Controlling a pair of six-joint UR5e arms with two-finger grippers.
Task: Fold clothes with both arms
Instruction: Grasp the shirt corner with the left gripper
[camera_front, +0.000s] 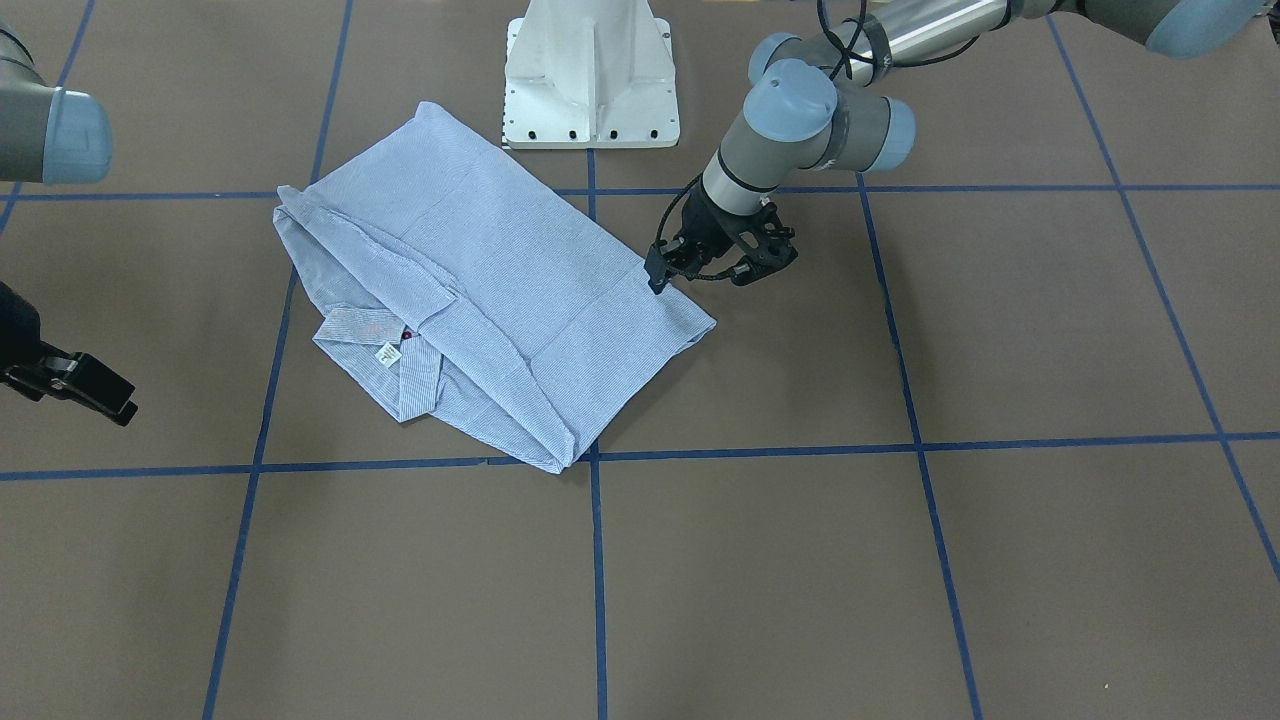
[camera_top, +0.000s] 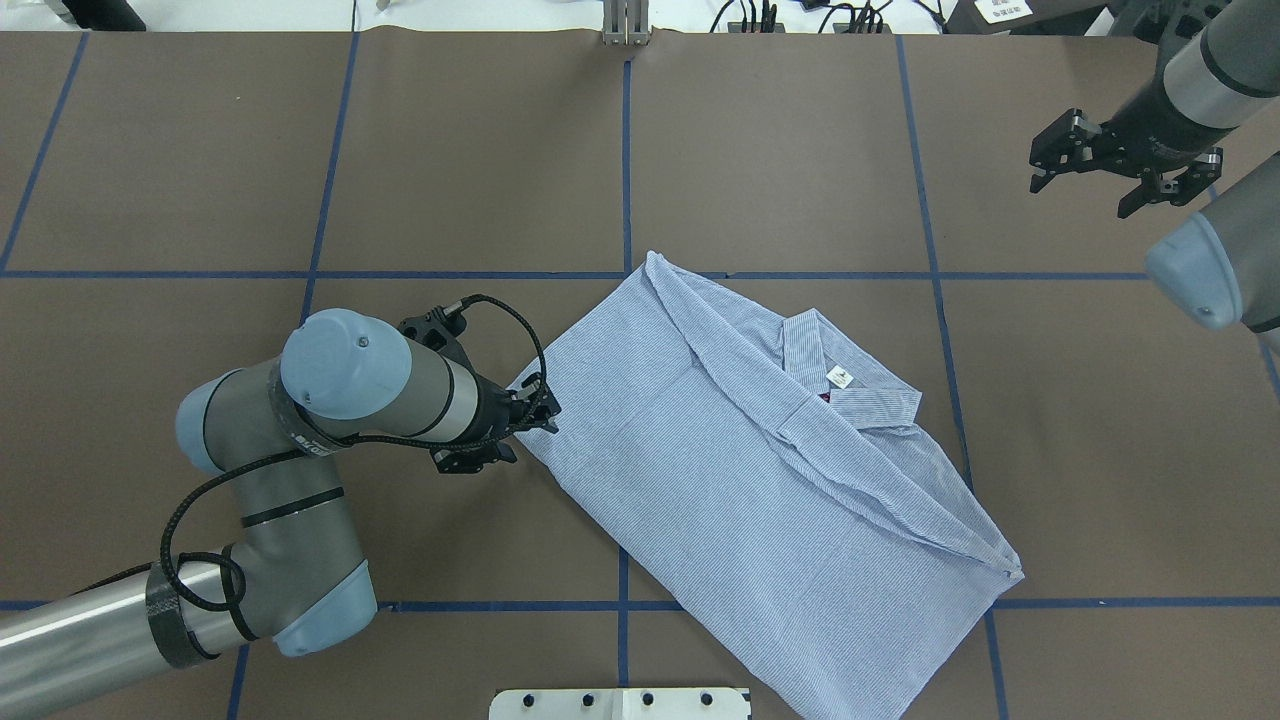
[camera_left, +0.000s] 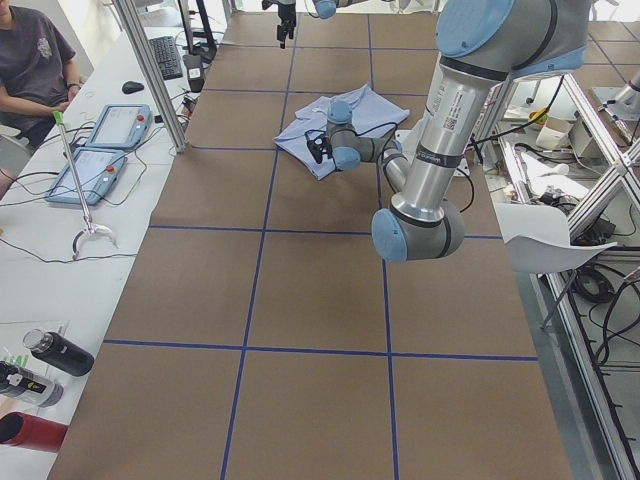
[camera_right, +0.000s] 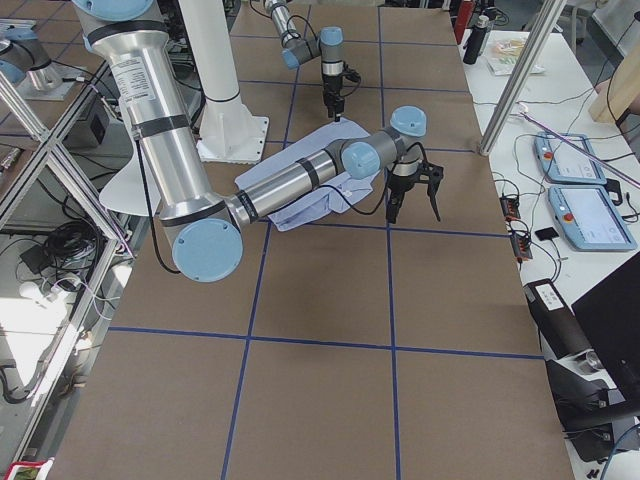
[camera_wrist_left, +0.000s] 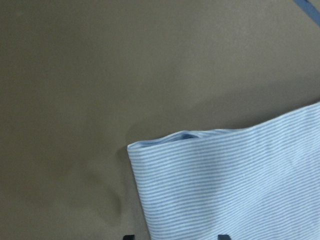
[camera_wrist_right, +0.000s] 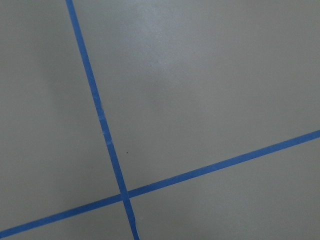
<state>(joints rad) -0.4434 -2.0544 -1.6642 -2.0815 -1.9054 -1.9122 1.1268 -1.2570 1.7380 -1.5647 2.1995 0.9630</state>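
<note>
The brown tabletop (camera_top: 480, 150), crossed by blue tape lines (camera_wrist_right: 100, 115), carries everything. The left arm (camera_top: 300, 470) bends low over it beside the shirt. The right arm (camera_top: 1200, 70) is raised well apart from the shirt, on the opposite side from the left arm.

The striped shirt (camera_top: 700, 470) lies flat near the middle of the tabletop. It is folded into a rough rectangle set at an angle to the tape lines, and a long fold runs along its side toward the right arm. The white pedestal base (camera_front: 590, 80) stands just beside the shirt's corner nearest the robot.

The left end effector (camera_front: 700, 283) sits low at the shirt's corner on the left arm's side. Its fingers are spread apart, and one fingertip is at the cloth's edge. The wrist view shows that folded corner in front of the two finger ends. The right end effector (camera_top: 1080, 195) hangs above bare tabletop, well clear of the shirt, its fingers also spread and holding nothing.

The collar (camera_top: 850, 390) lies on the shirt's upper layer, and the small white label (camera_top: 840, 377) sits inside it.
</note>
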